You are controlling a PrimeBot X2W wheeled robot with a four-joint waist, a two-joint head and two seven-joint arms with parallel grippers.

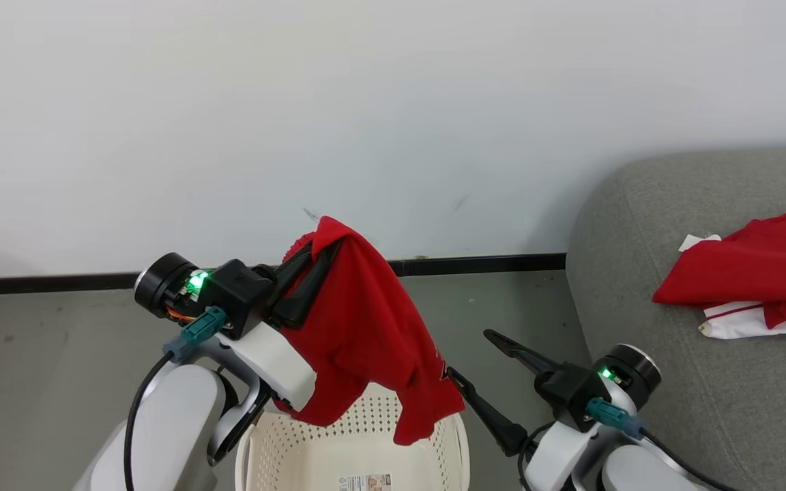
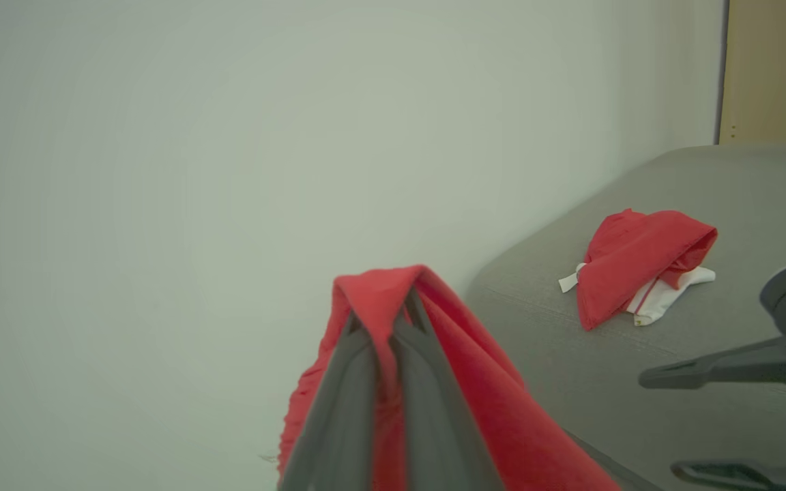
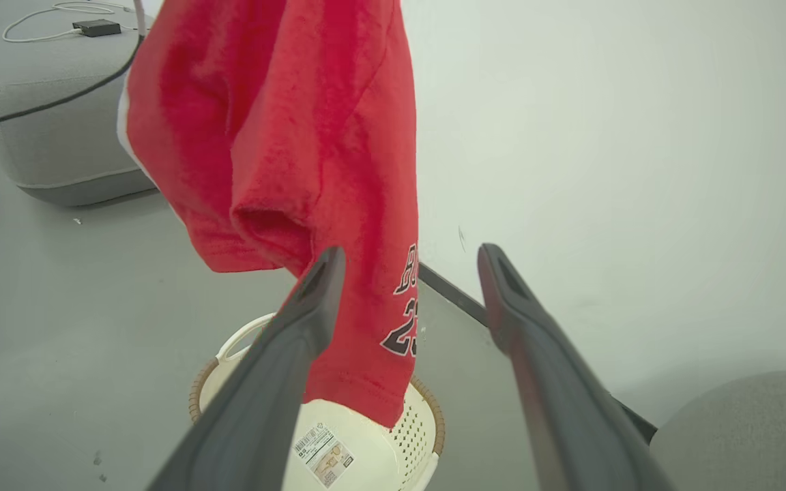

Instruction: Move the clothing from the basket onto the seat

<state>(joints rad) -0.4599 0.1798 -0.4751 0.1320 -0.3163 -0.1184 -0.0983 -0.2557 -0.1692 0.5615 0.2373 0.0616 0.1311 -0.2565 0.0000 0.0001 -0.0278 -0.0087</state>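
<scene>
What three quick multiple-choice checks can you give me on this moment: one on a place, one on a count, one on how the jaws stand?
1. Where does the unheld garment lie?
A. on the floor
B. over the robot's forearm
C. on the sofa

2. How many red garments are in view?
A. one
B. two
C. three

3. How do the right jaws stand?
A. open and empty
B. shut on a garment
C. shut on a cable

Answers:
1 C: it lies crumpled on the grey sofa cushion.
2 B: the held garment hangs from the shut left jaws above the basket, and the other lies on the sofa.
3 A: in the right wrist view the two fingers stand well apart with nothing between them.
</scene>
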